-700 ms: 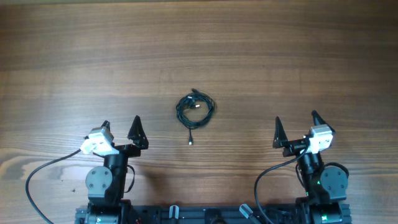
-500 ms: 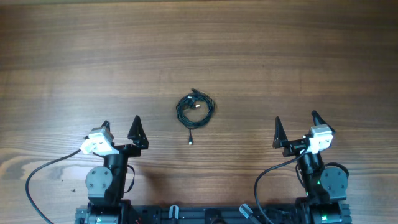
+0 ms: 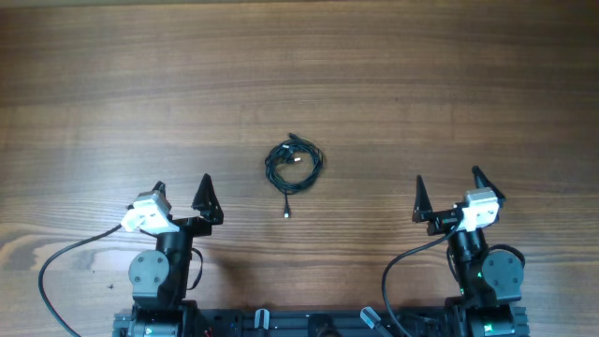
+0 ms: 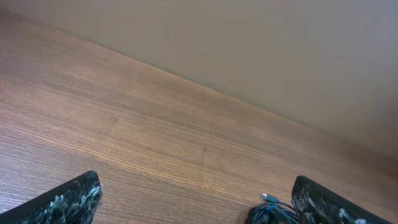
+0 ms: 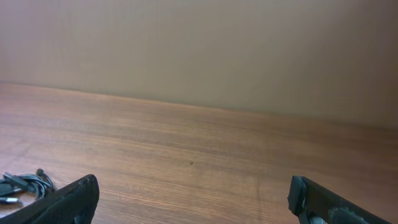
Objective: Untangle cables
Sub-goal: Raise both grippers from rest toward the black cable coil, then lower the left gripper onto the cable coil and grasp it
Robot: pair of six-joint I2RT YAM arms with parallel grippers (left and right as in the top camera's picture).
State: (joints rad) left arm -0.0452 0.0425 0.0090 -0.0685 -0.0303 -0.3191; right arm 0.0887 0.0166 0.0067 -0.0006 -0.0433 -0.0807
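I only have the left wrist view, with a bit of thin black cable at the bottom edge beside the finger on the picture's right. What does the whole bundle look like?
Observer: From overhead, the thin black cables form one small round coil lying on the brown wooden table, roughly midway between the two arms.
Operator: Any loose end to go for?
Observer: Yes. One strand trails out of the coil toward the robot's side and ends in a small plug.
Operator: And where is the right arm?
Observer: The right end effector is open and well apart from the coil, much like the left end effector.
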